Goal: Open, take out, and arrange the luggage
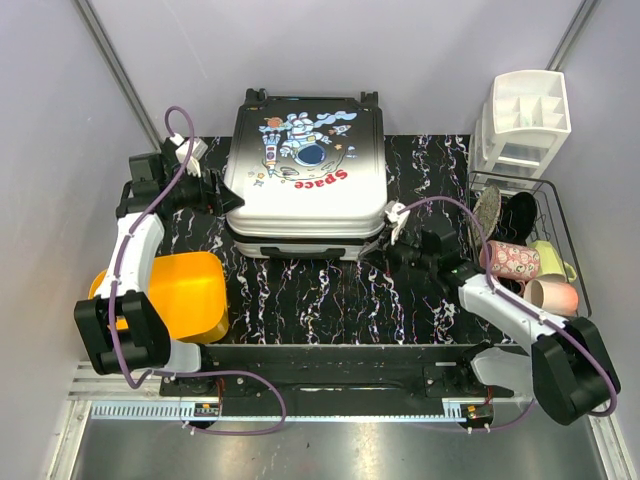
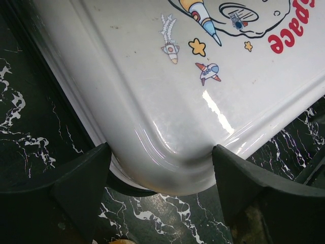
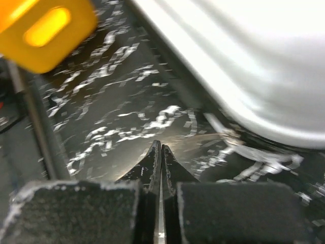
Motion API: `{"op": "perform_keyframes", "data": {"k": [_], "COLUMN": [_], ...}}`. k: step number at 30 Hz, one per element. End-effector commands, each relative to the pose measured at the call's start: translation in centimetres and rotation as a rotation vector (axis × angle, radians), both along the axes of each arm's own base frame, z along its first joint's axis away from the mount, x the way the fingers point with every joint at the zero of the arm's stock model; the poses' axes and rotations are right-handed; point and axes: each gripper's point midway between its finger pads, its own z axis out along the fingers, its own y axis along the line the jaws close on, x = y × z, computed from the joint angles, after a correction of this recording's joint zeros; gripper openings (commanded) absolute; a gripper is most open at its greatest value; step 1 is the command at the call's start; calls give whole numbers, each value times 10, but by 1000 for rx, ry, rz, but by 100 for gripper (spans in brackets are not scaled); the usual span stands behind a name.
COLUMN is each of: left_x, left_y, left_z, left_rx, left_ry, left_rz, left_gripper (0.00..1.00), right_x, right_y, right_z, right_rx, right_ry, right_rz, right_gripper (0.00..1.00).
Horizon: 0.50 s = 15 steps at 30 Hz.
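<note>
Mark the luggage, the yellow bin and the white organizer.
luggage (image 1: 300,195): top external view, white front panel.
yellow bin (image 1: 185,290): top external view, its upper face.
white organizer (image 1: 497,103): top external view, top tier's left wall.

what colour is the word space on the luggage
Red, on the white panel of the luggage; clearest in the top external view.

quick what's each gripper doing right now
left gripper: open, fingers straddling a corner of the luggage
right gripper: shut, nothing seen between its fingers

White arm links (image 1: 135,255), black joints (image 1: 110,330), purple cables (image 1: 167,122), black fingers (image 2: 76,188)
</note>
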Motion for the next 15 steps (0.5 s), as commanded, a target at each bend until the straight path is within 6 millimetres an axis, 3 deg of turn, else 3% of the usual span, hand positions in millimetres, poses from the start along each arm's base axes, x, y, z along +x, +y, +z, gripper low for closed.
{"op": "perform_keyframes", "data": {"k": [1,7,10,11,13,15], "left_x": [-24,-26,-25,-25,-23,-22], "left_y": [-29,-31,-28,-26,-20,-17], "left_z": [-50,-50,-44,-42,-43,-42], "left_rx": [19,-8,8,14,27,32], "left_ry": [143,152,130,124,136,148], "left_rz": [-74,-54,-41,-33,11,29], "left_gripper": [81,81,84,84,86,89], "right_x": [-35,-17,-17,-20,-19,-15], "right_y": [36,70,63,58,39,18], "right_z": [13,22,21,20,23,28], "right_rx": [109,149,114,101,78,62], "right_ry": [65,69,81,79,60,56], "right_rz": [207,151,121,105,4,-133], "right_gripper": [0,0,1,16,26,46]}}
